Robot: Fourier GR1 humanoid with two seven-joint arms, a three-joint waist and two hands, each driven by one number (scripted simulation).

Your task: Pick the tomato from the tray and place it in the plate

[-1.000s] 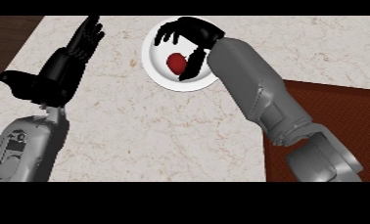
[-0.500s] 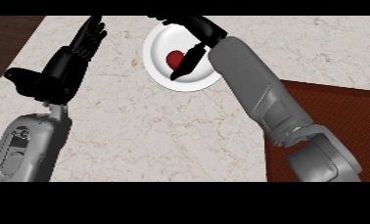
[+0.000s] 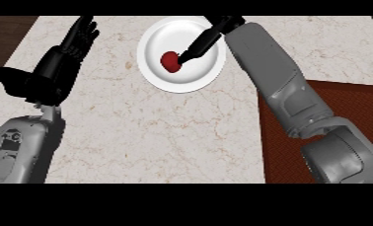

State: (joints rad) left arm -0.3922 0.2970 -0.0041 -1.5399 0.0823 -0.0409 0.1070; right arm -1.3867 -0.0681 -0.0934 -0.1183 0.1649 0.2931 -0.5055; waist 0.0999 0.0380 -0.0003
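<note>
Tomato (image 3: 171,62) on plate (image 3: 183,83) (white), right hand (image 3: 203,43) just beside it

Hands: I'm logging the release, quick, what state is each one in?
Left hand: open, holding nothing.
Right hand: open, straight finger by the tomato on the plate.

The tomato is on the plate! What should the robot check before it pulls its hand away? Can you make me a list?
1. Tomato lies on the white plate: ok.
2. Tomato sits well inside the rim, near the middle: ok.
3. Right hand is uncurled from the tomato, with a straight finger pointing at it: ok.
4. Fingertip is clear of the tomato: cannot tell, since it ends right at the tomato's edge.
5. Left hand is out of the way, open, left of the plate: ok.
</note>
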